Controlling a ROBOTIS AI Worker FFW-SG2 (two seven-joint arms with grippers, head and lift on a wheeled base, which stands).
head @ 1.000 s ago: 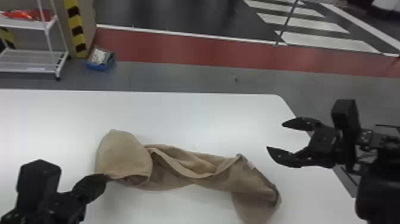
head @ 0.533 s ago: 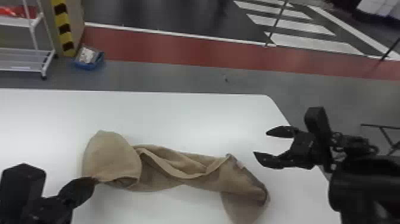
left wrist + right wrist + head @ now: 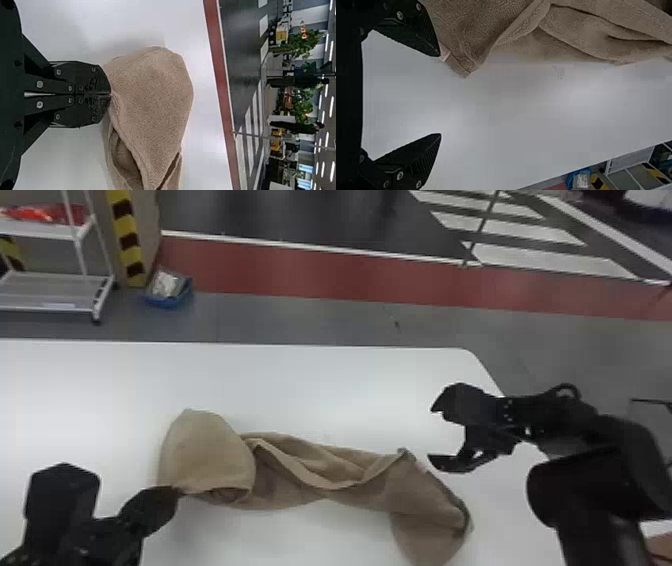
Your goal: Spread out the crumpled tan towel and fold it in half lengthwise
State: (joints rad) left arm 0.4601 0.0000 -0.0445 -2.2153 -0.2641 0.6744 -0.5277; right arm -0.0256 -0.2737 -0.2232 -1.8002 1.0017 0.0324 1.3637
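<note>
Short of the far edge of the table (image 3: 325, 385), the towel (image 3: 210, 455) awaits spreading: the left gripper (image 3: 111, 94) pinches one end; the right gripper (image 3: 430, 434), fingers apart, should grasp the other.

Right hand (image 3: 431, 433) shifted toward robot's left and a little nearer robot, farther in over counter (image 3: 300, 385), its tips now closer to raised corner at right end of towel (image 3: 210, 450); hand also turned from earlier angle; right arm (image 3: 590, 490) behind it reaches farther in from side edge
</note>
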